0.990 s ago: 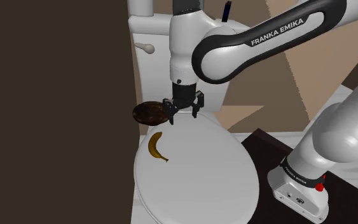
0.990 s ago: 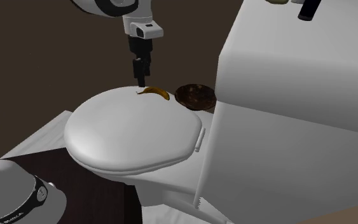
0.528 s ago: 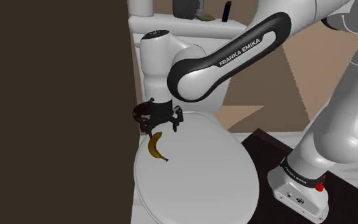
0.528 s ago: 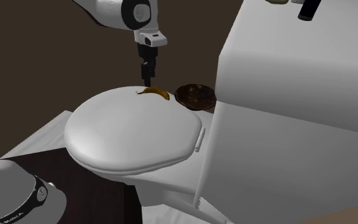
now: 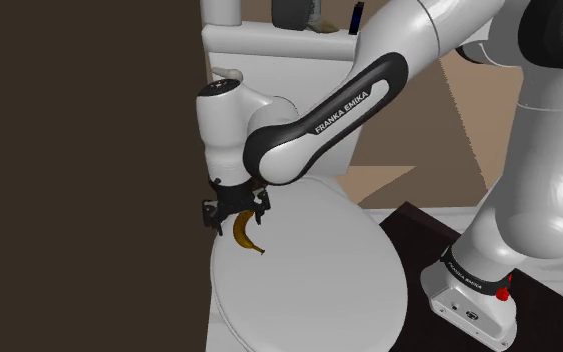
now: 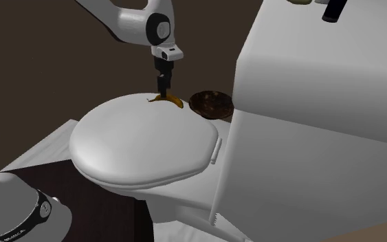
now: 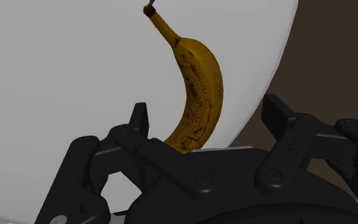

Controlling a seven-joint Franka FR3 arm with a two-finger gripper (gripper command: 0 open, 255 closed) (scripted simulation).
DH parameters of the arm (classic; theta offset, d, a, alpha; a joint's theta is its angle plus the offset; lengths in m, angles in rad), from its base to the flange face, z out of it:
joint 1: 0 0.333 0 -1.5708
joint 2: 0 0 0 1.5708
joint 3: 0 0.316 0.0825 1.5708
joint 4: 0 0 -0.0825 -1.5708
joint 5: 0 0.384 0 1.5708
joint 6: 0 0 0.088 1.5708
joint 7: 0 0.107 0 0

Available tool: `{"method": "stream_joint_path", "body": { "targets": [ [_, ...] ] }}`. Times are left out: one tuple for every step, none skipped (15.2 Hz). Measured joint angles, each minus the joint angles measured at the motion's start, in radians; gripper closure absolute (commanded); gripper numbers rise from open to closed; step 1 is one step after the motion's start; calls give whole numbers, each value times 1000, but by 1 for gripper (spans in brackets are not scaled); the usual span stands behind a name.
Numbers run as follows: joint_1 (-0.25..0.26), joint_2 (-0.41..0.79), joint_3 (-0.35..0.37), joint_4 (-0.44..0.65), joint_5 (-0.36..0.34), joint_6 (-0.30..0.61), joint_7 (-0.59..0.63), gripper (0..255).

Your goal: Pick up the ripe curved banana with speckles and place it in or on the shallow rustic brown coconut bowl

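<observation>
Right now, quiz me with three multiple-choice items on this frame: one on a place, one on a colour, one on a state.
1. The banana lies: A) on the toilet lid B) on the tank C) on the floor.
2. The bowl is: A) white B) dark brown C) blue.
3. The hand is: A) shut on the banana B) open C) shut on nothing.
Answers: 1 A, it rests on the closed white lid; 2 B, it is mottled dark brown; 3 B, the fingers stand apart, one on either side of the banana.
</observation>
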Motion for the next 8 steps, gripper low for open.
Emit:
{"method": "stream_joint_path", "body": {
  "targets": [
    [3, 9, -3, -3, -7, 10, 5, 0],
    [5, 18, -7, -7, -14, 22, 9, 0],
    [7, 23, -10, -13, -19, 31, 12, 0],
    [7, 25, -11, -16, -21, 36, 13, 0],
    [7, 26, -11, -16, -22, 38, 14, 0],
    [8, 28, -12, -17, -23, 39, 15, 0],
    [8, 28, -12, -17, -23, 40, 15, 0],
    [8, 28, -12, -17, -23, 40, 16, 0]
  ]
}}
